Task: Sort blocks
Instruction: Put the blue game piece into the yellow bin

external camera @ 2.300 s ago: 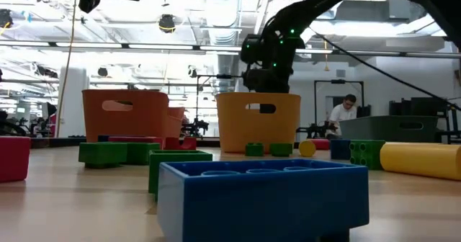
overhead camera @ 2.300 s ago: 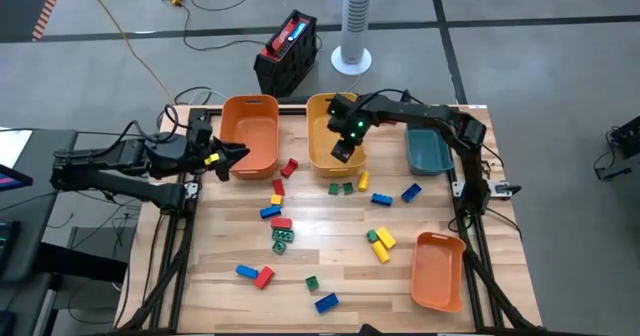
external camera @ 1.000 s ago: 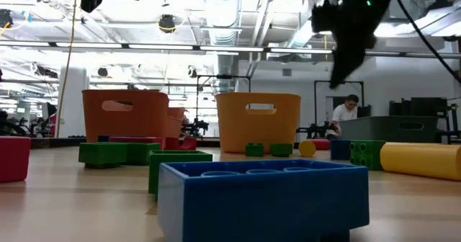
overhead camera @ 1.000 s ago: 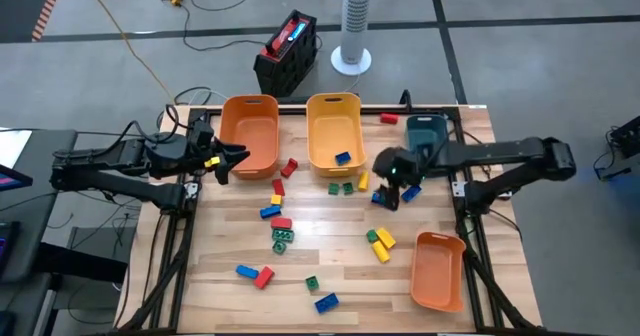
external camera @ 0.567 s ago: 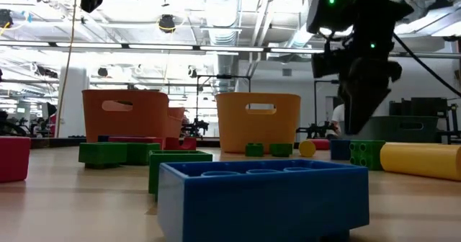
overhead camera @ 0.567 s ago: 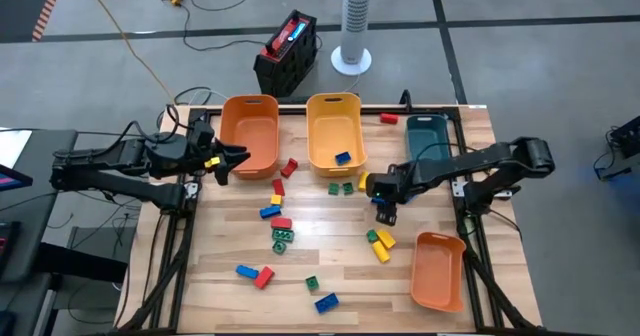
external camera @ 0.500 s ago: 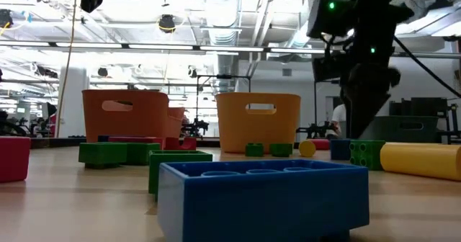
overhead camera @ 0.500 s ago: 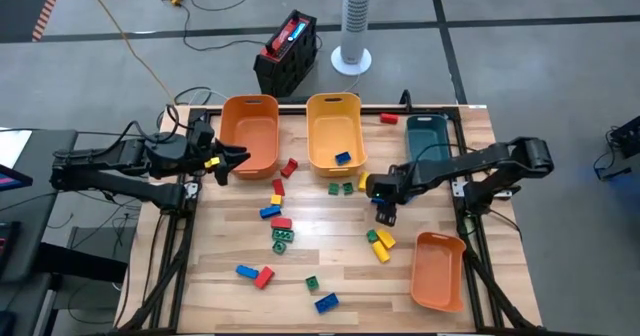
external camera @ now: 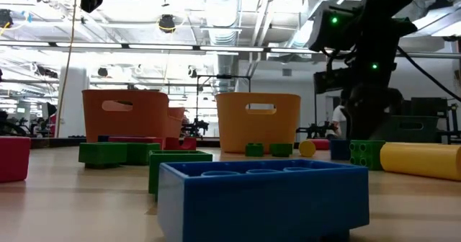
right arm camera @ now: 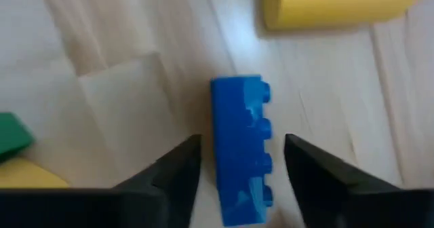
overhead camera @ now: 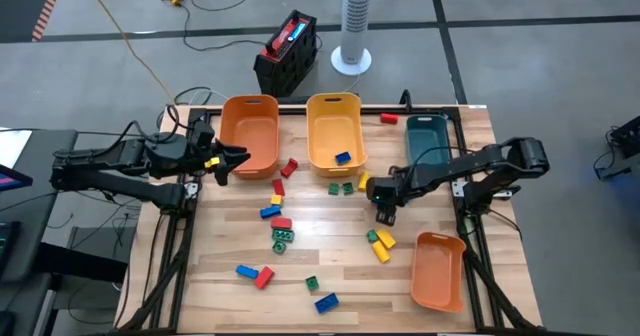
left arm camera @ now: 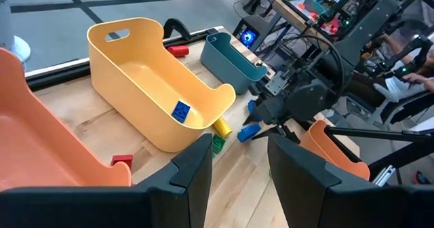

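Blue plastic fills the front of the low view: a big studded brick (external camera: pixel 263 199) lies closest to that camera, with green bricks (external camera: pixel 108 153) behind it on the pale wooden table (overhead camera: pixel 330 266).

Further in, the right gripper (overhead camera: pixel 384 211) is down at the table over a small blue brick (right arm camera: pixel 239 157). In the right wrist view its two dark fingers (right arm camera: pixel 176 165) stand on both sides of this brick, with a gap on each side, so the jaws are open and hold nothing yet. I judge that they are placed this way to close on the studded face and the face opposite it. A yellow brick (right arm camera: pixel 339 4) lies just beside it, but I think the fingers will clear it when they close.

The other blocks, glossy and box-shaped in red, blue, green and yellow, lie scattered over the middle of the table. One blue piece (overhead camera: pixel 343 159) is already in the yellow bin (overhead camera: pixel 333 111), which has smooth curved walls and a handle slot.

At the far left, the left gripper (overhead camera: pixel 222 159) waits beside the orange bin (overhead camera: pixel 250 111). Its fingers are partly apart and empty.
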`<state>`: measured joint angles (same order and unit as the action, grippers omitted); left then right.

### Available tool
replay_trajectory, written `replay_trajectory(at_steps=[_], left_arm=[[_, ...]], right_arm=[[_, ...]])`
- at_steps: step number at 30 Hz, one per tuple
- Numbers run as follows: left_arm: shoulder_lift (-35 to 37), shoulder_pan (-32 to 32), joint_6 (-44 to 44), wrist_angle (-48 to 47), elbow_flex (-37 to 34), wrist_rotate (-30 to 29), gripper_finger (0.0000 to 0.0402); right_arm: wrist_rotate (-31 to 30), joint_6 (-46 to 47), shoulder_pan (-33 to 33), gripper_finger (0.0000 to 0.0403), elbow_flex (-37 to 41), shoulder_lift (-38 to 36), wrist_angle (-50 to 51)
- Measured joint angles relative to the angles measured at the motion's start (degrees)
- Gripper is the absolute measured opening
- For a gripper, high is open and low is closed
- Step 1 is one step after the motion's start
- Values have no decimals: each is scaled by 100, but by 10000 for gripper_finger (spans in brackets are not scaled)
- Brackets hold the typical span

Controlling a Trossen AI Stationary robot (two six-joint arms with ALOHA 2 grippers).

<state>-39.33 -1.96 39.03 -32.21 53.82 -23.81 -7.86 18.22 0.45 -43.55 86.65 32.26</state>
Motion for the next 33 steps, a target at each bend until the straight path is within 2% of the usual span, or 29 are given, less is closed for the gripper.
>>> replay_trajectory(at_steps=[5,7,10,15,20,26,30,33], left_arm=[[0,-1,0,0,0,0,139],[2,0,-1,0,0,2,139],[57,0,-33,-4,0,2,139],[84,0,-103,4,0,0,139],[122,0,-125,6,0,-2,139],[117,3,-127,3,0,-13,139],[125,3,-127,4,0,-17,139],[120,3,-129,0,0,-20,139]], right_arm=[[588,-14,-184,65,-38,-69,135],[663,-62,-266,38,-119,-201,429],[575,-114,-580,38,-283,-569,856],[463,-151,-1502,45,-679,-1182,1141],[173,-448,-2420,50,-1274,-1241,1525],[139,-1185,-2941,52,-2490,-539,1485],[188,-1576,-2977,53,-3494,223,1479],[456,-1719,-2881,53,-4143,887,1479]])
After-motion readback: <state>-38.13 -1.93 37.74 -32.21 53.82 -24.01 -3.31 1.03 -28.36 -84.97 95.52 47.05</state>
